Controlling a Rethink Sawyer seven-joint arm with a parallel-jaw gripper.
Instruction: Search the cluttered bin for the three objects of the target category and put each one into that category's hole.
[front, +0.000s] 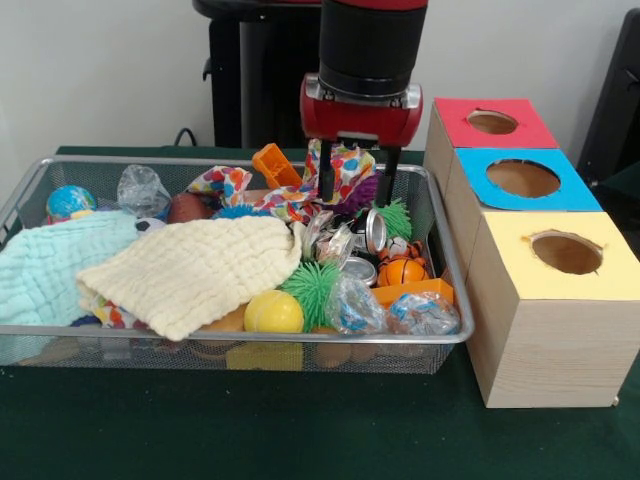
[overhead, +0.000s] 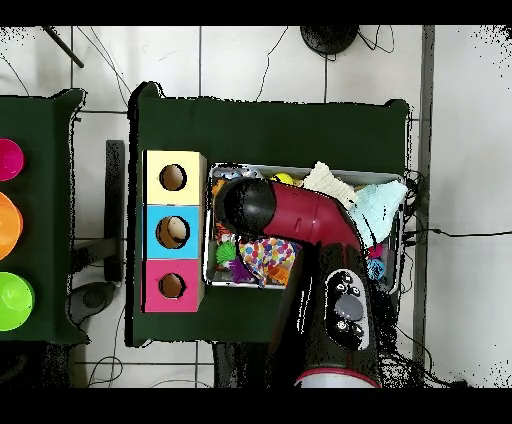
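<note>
Green-clothed table, wire bin (front: 440, 338) beside boxes. Gripper (front: 357, 188) hangs empty, fingers parted, over right clutter: search step. Plastic wads (front: 352, 306) at front rim. Next: descend, pinch one, carry to blue hole (front: 522, 178).

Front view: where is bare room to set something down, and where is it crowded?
Bare green tabletop in front of the wire basket and beside the yellow-faced box. The basket is crowded: cloths, balls, plastic wads, with the gripper hanging over its right half.
</note>
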